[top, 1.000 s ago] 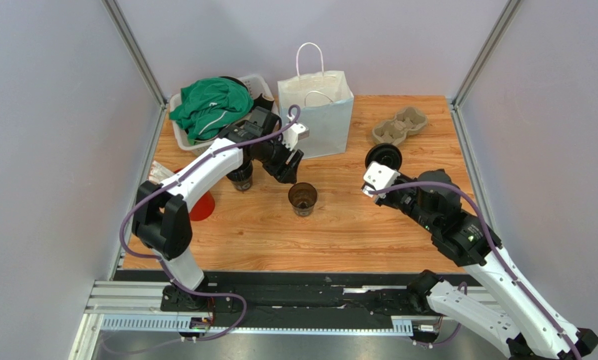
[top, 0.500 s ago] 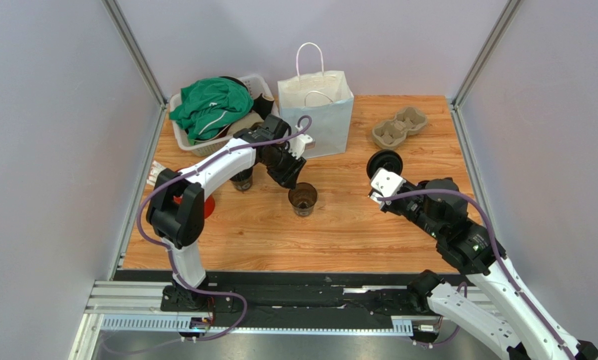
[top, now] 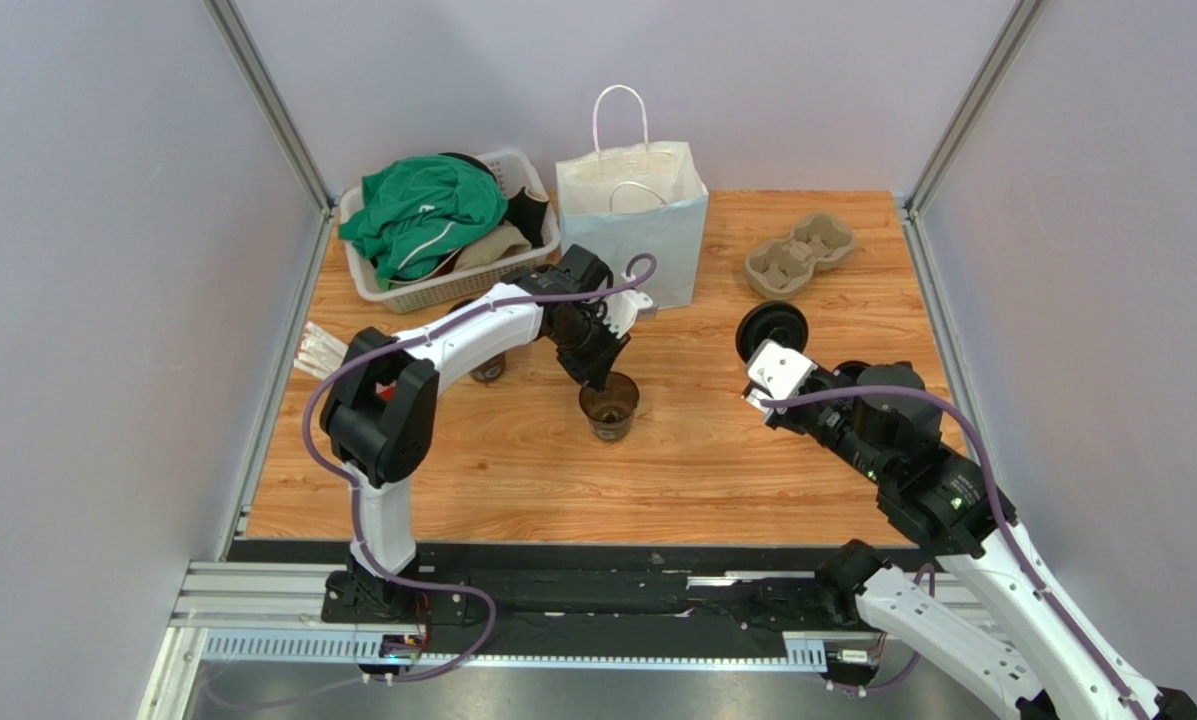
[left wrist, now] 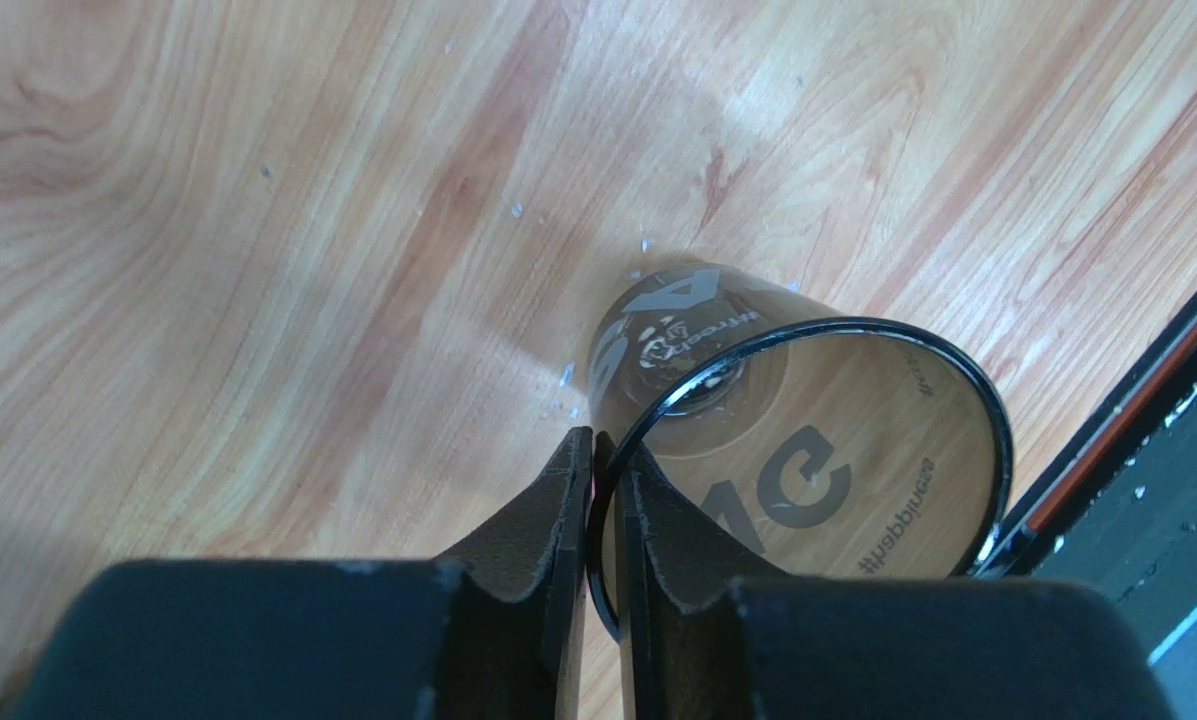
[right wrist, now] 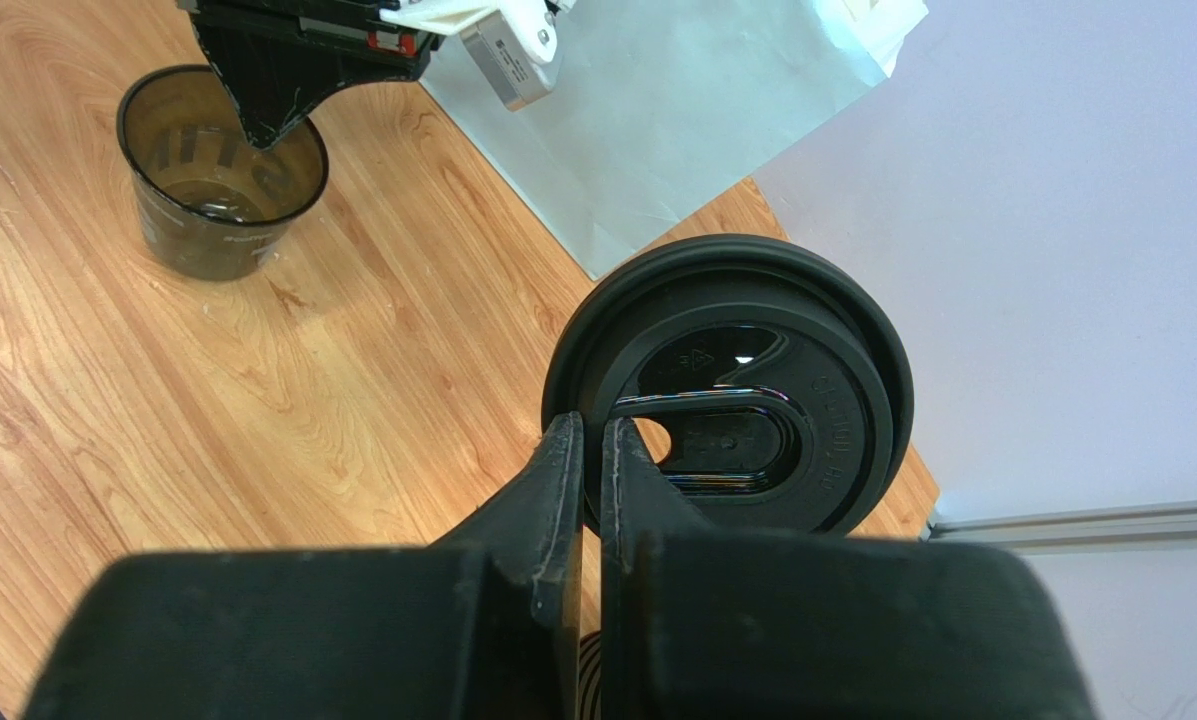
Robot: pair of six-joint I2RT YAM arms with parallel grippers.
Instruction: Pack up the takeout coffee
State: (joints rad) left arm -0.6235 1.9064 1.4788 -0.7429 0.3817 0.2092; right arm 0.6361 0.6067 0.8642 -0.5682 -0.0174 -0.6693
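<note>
The takeout coffee (top: pixel 609 405) is a dark cup with white print, standing open-topped mid-table; it also shows in the left wrist view (left wrist: pixel 800 450) and the right wrist view (right wrist: pixel 221 180). My left gripper (top: pixel 607 378) reaches down from behind it. It (left wrist: pixel 604 443) is shut on the cup's back rim, one finger inside and one outside. The cup's black round lid (right wrist: pixel 739 390) is off the cup and held up on edge (top: pixel 771 323) to the right. My right gripper (right wrist: pixel 589 428) is shut on the lid's edge (top: pixel 770 357).
A white paper bag (top: pixel 634 225) with handles stands open behind the cup. A grey basket (top: pixel 371 285) of clothes sits at the back left. A cardboard cup carrier (top: pixel 800 252) lies at the back right. Another dark cup (top: pixel 487 365) is partly hidden behind my left arm.
My left gripper has moved right and down from beside the bag onto the cup's rim and shut on it. The right arm with the lid has shifted slightly.
</note>
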